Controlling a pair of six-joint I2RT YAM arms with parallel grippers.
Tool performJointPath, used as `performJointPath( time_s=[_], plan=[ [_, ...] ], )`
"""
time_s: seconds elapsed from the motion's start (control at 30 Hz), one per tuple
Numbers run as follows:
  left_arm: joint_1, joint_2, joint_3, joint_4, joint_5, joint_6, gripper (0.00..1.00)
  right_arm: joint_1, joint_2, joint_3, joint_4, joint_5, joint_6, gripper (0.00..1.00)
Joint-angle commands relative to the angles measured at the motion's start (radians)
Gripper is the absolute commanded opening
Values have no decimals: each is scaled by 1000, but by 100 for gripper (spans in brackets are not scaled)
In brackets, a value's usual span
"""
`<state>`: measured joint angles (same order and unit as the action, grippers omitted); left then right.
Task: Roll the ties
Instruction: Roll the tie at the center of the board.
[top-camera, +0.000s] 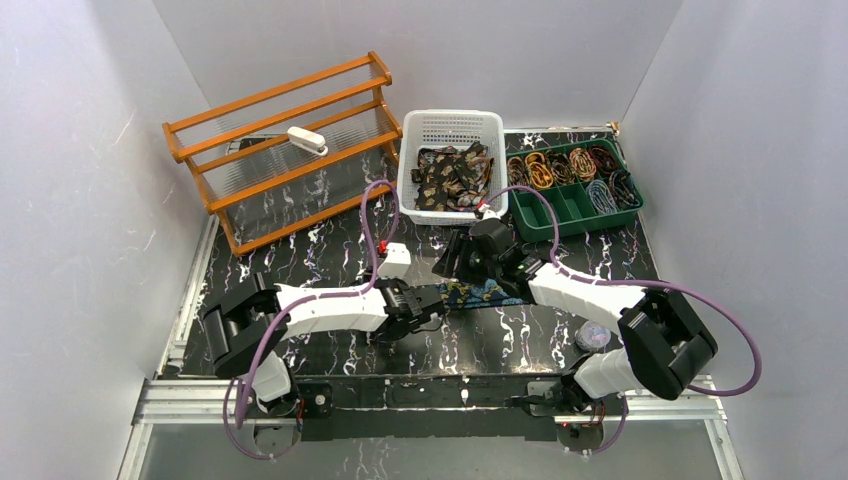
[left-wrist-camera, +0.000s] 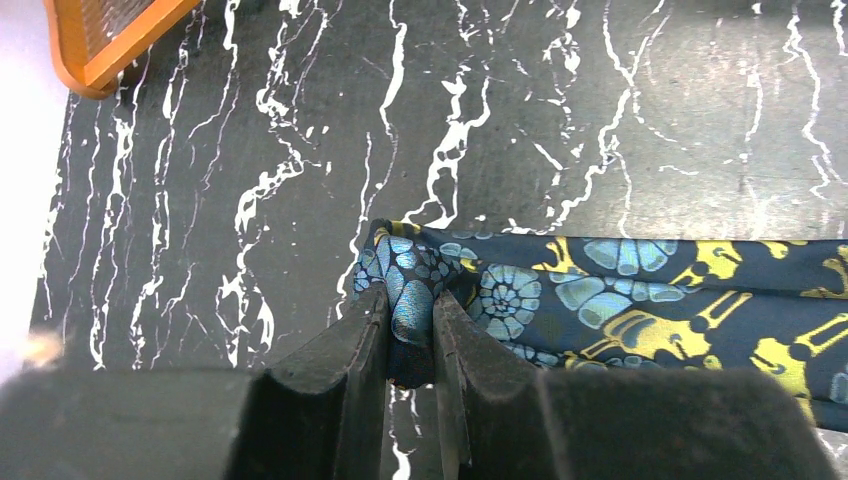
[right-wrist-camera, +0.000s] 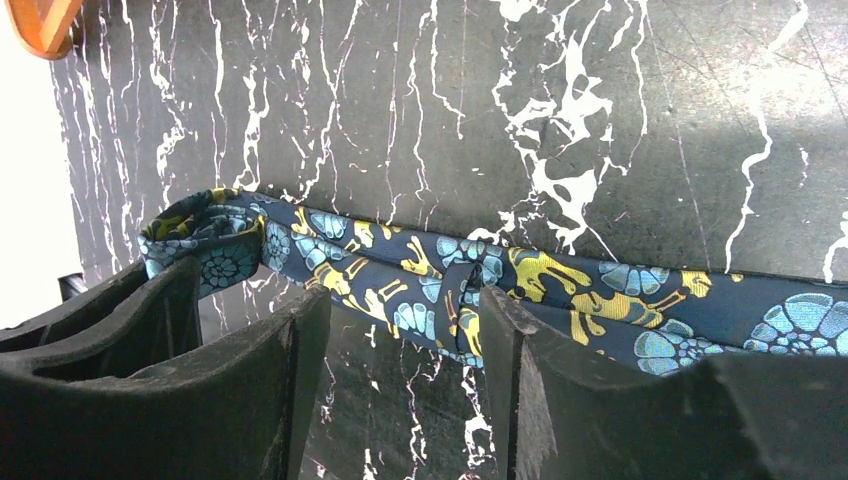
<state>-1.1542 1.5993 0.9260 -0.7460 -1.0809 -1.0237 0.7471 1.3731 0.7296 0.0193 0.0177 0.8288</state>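
Note:
A dark blue tie (top-camera: 483, 293) with teal and gold paisley lies stretched left to right on the black marble table, between the two grippers. My left gripper (left-wrist-camera: 410, 325) is shut on the tie's folded left end (left-wrist-camera: 410, 290); in the top view the gripper (top-camera: 428, 300) sits at that end. My right gripper (right-wrist-camera: 400, 320) is open, low over the table, with the tie (right-wrist-camera: 560, 290) running across just past its fingertips. It sits just behind the tie in the top view (top-camera: 455, 265). Several dark brown ties (top-camera: 452, 175) lie loose in a white basket.
The white basket (top-camera: 450, 118) stands at the back centre. A green tray (top-camera: 560, 205) with several rolled ties (top-camera: 565, 165) is at the back right. An orange wooden rack (top-camera: 290, 140) stands at the back left, its corner showing in the left wrist view (left-wrist-camera: 100, 50). White walls close in both sides.

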Motion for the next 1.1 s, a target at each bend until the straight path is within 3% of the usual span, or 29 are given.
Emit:
performJointPath(
  time_s=[0.0,0.27,0.57,0.73,0.87,1.07],
  plan=[
    [-15,28,50,-2,-30,-47,11,-18,-31,-15,40,-12,16,65],
    [-10,-50,-28,252,135,49,31,-42,-27,-19,48,-80,11,67],
    [121,-264,-182,628,564,193,48,-75,-33,-20,50,-133,-10,72],
    [158,-451,-202,599,557,187,54,-77,-12,0,125,-272,-115,76],
    [228,-562,-212,486,556,193,60,-62,45,25,283,-421,-260,76],
    [412,-715,-286,353,599,164,74,92,90,1,499,-367,-704,86]
  ],
)
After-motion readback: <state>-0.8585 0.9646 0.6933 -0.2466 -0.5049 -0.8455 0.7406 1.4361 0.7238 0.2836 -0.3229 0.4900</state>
